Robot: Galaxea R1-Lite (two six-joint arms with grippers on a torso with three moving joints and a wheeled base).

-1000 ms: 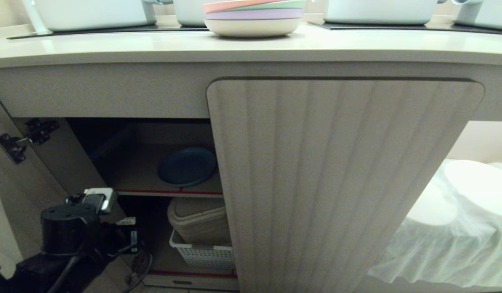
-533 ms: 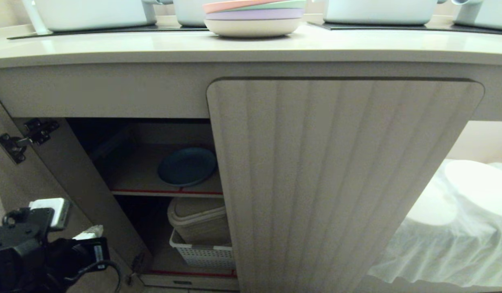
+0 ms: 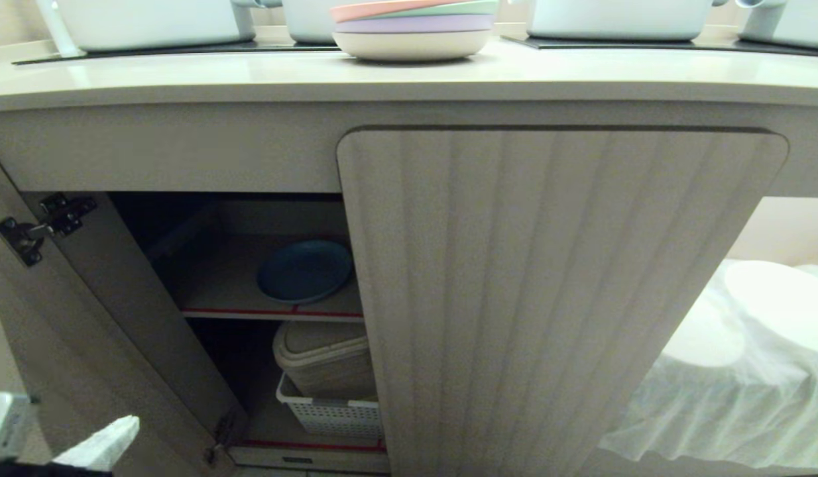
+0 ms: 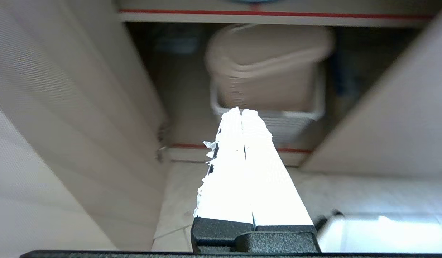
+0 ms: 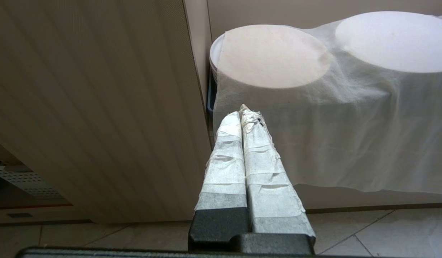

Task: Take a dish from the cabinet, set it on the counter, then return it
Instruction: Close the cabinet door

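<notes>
Matte blue, round and shallow: the dish (image 3: pixel 304 270) lying flat on the cabinet's inner shelf (image 3: pixel 217 291), near its red-edged front, just beside the closed fluted door (image 3: pixel 548 298). Not on the counter (image 3: pixel 183 76), so either not yet fetched or already returned; cannot tell which from here. Left door (image 3: pixel 71 318) swung wide, hinge (image 3: pixel 34 228) showing. Left gripper (image 4: pixel 241 111) low at the bottom-left corner of the head view, outside the opening, white-wrapped fingers (image 4: pixel 256 161) pressed together, holding nothing. Right gripper (image 5: pixel 242 111) parked by the closed door, taped fingers closed and empty too, facing a gauzy white cloth (image 5: pixel 332 125). Below the shelf, a beige lidded bin (image 3: pixel 323 354) in a perforated white basket (image 3: pixel 329 414). Up on the smooth cream counter, a pastel plate stack (image 3: pixel 412 30), pink on top.
</notes>
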